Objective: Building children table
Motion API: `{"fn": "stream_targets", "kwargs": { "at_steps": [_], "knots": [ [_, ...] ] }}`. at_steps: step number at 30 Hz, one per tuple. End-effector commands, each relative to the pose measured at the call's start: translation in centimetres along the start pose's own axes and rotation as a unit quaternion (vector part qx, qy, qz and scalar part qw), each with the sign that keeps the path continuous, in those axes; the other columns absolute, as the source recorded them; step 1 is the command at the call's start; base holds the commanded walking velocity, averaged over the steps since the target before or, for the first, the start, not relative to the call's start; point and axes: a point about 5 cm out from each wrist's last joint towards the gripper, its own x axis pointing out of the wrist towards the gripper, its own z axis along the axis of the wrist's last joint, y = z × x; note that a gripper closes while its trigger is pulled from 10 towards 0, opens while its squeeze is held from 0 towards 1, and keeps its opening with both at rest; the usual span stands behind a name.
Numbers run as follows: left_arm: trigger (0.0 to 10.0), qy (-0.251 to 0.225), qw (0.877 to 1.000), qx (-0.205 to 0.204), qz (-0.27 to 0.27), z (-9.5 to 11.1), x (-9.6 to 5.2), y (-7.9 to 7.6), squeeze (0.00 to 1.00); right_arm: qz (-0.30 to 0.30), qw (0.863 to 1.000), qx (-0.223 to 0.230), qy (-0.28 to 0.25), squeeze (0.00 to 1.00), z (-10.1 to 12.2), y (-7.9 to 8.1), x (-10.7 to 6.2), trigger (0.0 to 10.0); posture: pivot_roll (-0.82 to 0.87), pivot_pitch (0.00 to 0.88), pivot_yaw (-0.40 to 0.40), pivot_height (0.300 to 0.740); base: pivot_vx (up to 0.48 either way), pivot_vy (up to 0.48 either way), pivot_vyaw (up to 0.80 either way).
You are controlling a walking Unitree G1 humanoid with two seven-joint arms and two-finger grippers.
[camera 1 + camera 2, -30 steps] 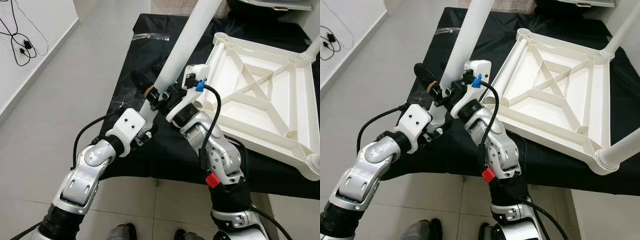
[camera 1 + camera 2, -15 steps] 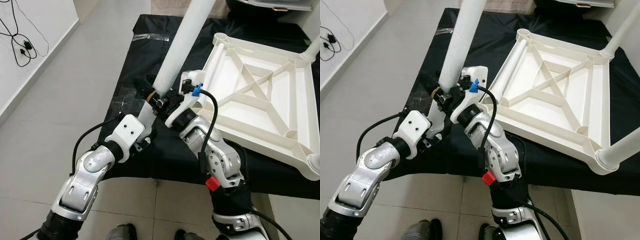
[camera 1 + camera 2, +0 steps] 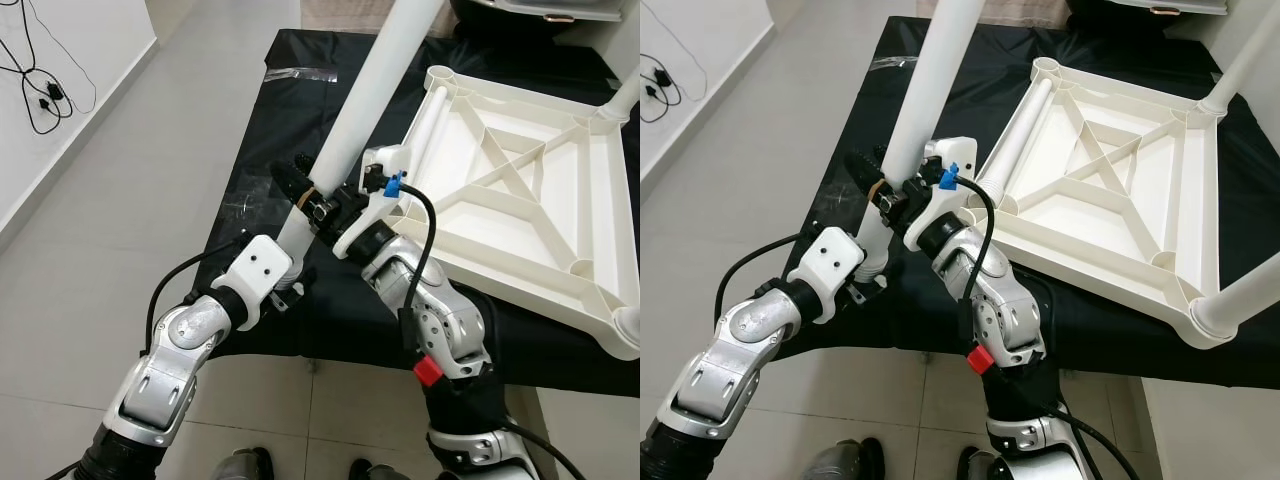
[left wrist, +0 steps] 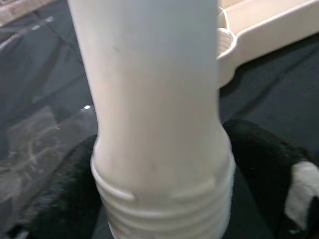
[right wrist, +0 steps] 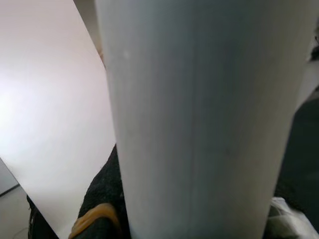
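Note:
A long white table leg (image 3: 365,90) slants up and away from me over the near left corner of the black-covered table (image 3: 290,90). Both grippers hold it. My left gripper (image 3: 293,228) is shut on its lower, threaded end (image 4: 164,214), with a black finger (image 4: 259,164) on each side. Just above it, my right gripper (image 3: 312,190) is shut around the shaft (image 5: 199,119). The white table top (image 3: 560,285) lies upside down to the right. It has a leg standing in its far right corner (image 3: 625,95) and another in its near right corner (image 3: 1240,295).
Another white leg (image 3: 425,130) lies along the table top's left edge. Grey tiled floor (image 3: 120,200) stretches to the left, with black cables (image 3: 40,90) by the wall. The table's near edge is close in front of my body.
The leg leaned a little steeper half a second ago and has tilted back. My left arm sits lower than one second ago. Both grips have held.

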Motion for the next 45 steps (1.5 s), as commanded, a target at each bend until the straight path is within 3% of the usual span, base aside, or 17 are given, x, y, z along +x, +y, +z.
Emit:
{"fn": "stream_targets", "kwargs": {
  "at_steps": [1,2,3,4,5,6,8,9,10,18,24,36,45],
  "knots": [
    [10.0,0.022,1.0,-0.003,0.002,-0.9,-0.4,-0.4,1.0,-0.012,0.999,-0.021,-0.045,0.0,2.1,-0.7,0.4,0.0,0.13,0.154,-0.019,0.74,0.0,0.0,0.0],
    [10.0,0.033,0.999,0.006,0.026,-1.2,-0.8,0.2,0.9,-0.027,0.997,-0.035,-0.057,0.0,3.1,-1.6,0.4,0.0,0.13,0.155,-0.022,0.74,0.0,0.0,0.0],
    [10.0,0.033,0.999,0.006,0.026,-1.2,-0.8,0.2,0.9,-0.027,0.997,-0.035,-0.057,0.0,3.1,-1.6,0.4,0.0,0.13,0.155,-0.022,0.74,0.0,0.0,0.0],
    [10.0,0.037,0.999,0.009,0.037,-1.3,-1.0,0.5,0.36,-0.035,0.997,-0.041,-0.063,0.0,3.5,-2.0,0.4,0.0,0.13,0.155,-0.022,0.74,0.0,0.0,0.0],
    [10.0,0.037,0.999,0.009,0.037,-1.3,-1.0,0.5,0.36,-0.035,0.997,-0.041,-0.063,0.0,3.5,-2.0,0.4,0.0,0.13,0.155,-0.022,0.74,0.0,0.0,0.0],
    [10.0,0.04,0.998,0.009,0.051,-1.4,-1.2,0.8,0.0,-0.043,0.995,-0.053,-0.068,0.0,3.9,-2.5,0.3,0.0,0.13,0.156,-0.022,0.74,0.0,0.0,0.0],
    [10.0,0.042,0.997,0.007,0.069,-1.5,-1.5,1.2,0.0,-0.055,0.994,-0.064,-0.073,0.0,4.3,-3.0,0.3,0.0,0.14,0.157,-0.024,0.74,0.0,0.0,0.0],
    [10.0,0.042,0.995,0.004,0.089,-1.5,-1.7,1.6,0.0,-0.071,0.992,-0.076,-0.078,0.0,4.7,-3.6,0.2,3.0,0.14,0.158,-0.022,0.74,0.0,0.0,0.0],
    [10.0,0.041,0.993,0.001,0.111,-1.5,-1.9,2.0,0.0,-0.086,0.989,-0.089,-0.083,0.0,5.2,-4.2,0.2,10.0,0.14,0.158,-0.022,0.74,0.0,0.0,0.0],
    [10.0,0.007,0.984,-0.018,0.179,-0.4,-2.6,3.3,0.0,-0.135,0.98,-0.114,-0.096,0.0,6.6,-6.1,0.1,10.0,0.14,0.161,-0.025,0.74,0.0,0.0,-0.5],
    [10.0,-0.006,0.98,-0.036,0.195,0.2,-2.6,3.2,0.0,-0.137,0.977,-0.124,-0.104,0.0,7.2,-6.5,0.6,10.0,0.14,0.164,-0.026,0.74,0.0,0.0,-0.78],
    [10.0,-0.004,0.975,-0.059,0.216,0.3,-2.7,3.8,0.0,-0.143,0.974,-0.131,-0.113,0.0,7.3,-6.7,1.0,10.0,0.14,0.168,-0.031,0.74,0.0,0.436,0.0],
    [10.0,-0.004,0.971,-0.068,0.231,0.5,-2.7,3.8,0.0,-0.151,0.972,-0.144,-0.113,0.0,7.5,-7.0,1.0,10.0,0.14,0.174,-0.033,0.74,0.0,0.0,0.0]
  ]
}}
